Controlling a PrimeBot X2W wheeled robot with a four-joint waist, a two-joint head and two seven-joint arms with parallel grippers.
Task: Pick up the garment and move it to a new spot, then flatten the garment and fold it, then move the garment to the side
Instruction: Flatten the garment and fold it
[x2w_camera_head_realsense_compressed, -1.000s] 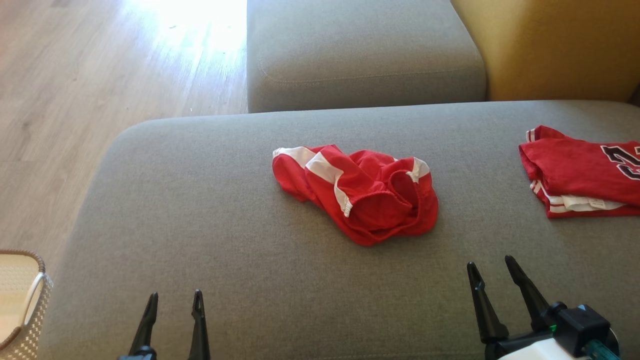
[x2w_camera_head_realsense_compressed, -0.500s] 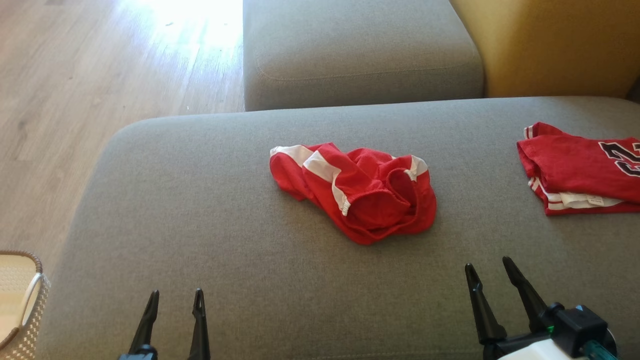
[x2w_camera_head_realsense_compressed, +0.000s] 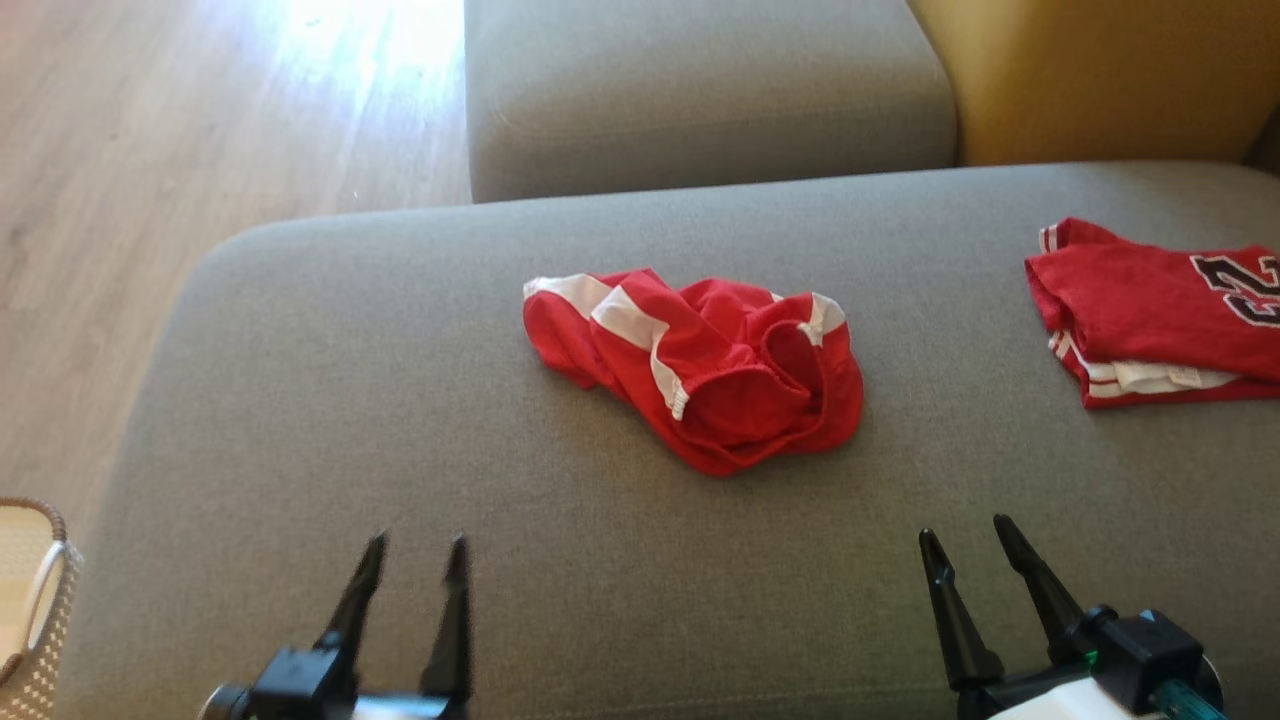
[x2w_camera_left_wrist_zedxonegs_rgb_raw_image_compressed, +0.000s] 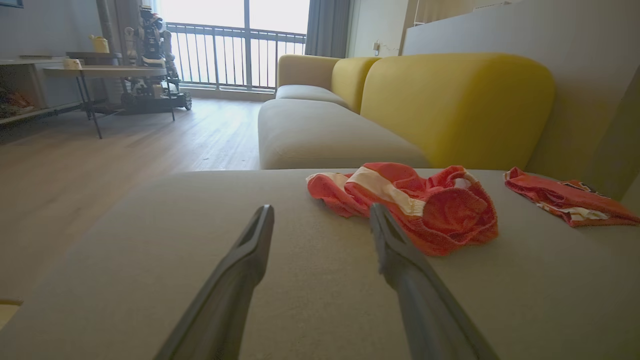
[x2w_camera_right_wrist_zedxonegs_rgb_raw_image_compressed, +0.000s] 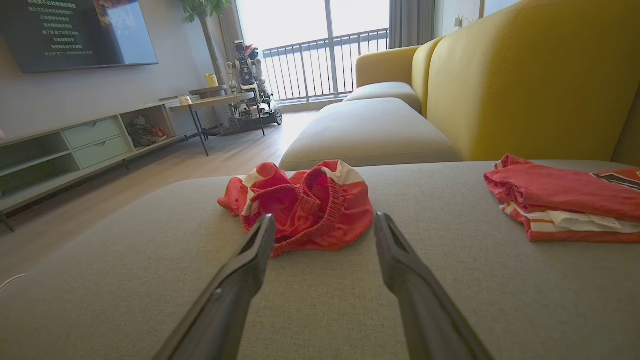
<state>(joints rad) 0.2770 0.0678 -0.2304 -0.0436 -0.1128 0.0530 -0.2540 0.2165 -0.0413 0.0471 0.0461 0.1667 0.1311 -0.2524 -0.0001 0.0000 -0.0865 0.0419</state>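
garment (x2w_camera_head_realsense_compressed: 700, 375): crumpled red mesh, white bands | cushion (x2w_camera_head_realsense_compressed: 380, 400): grey woven | left gripper (x2w_camera_head_realsense_compressed: 418, 540), right gripper (x2w_camera_head_realsense_compressed: 962, 528): wide, empty

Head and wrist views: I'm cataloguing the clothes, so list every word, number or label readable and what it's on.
"2": black figure on the folded red jersey, probably; next digit cut by the picture's edge.
Too small to read: white tag at the jersey's hem.
Too blurred to read: pale text lines on the TV screen.
No text: crumpled red garment.
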